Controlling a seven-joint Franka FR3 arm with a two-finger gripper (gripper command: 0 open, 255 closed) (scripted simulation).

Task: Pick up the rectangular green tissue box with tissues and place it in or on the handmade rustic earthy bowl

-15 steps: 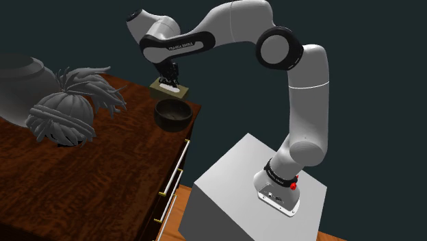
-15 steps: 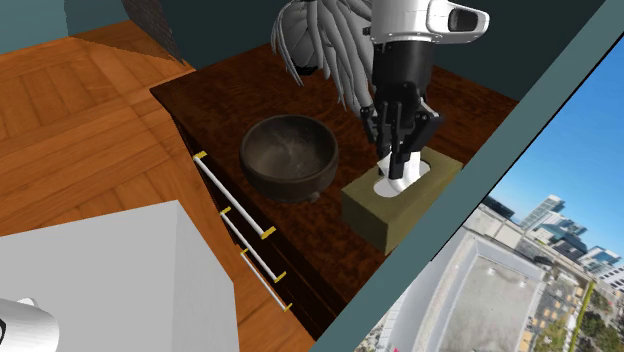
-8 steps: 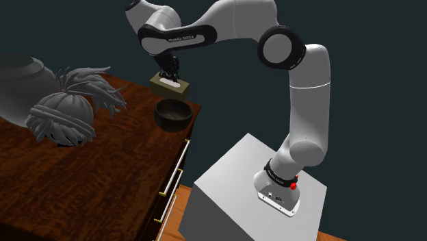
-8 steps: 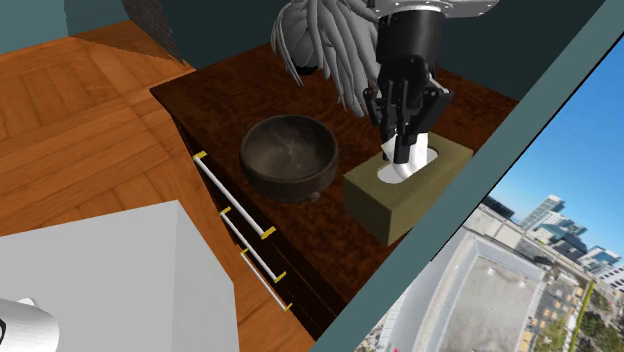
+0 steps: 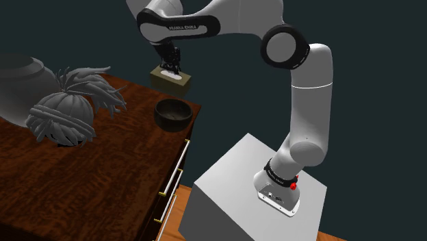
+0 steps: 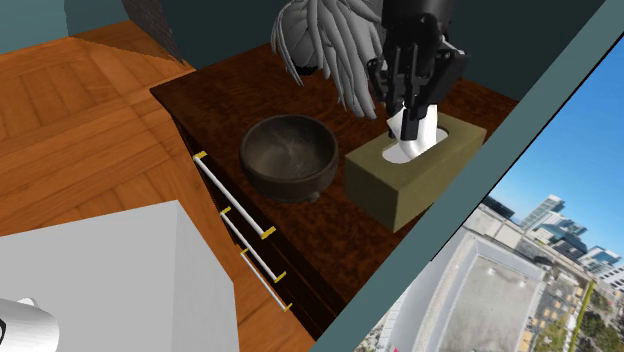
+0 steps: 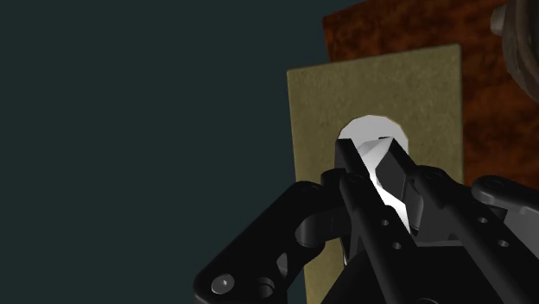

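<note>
Olive tissue box (image 6: 420,182) hangs from gripper (image 6: 408,120), fingers (image 7: 408,186) pinching only white tissue (image 6: 408,151); I fear tissue slipping out, box missing bowl (image 6: 290,155).

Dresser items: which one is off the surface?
The tissue box, held by the gripper at its white tissue; the bowl and grey plant sit on the dresser.

Probably a home, wooden dresser (image 6: 228,92), parquet floor (image 6: 80,130)
</note>
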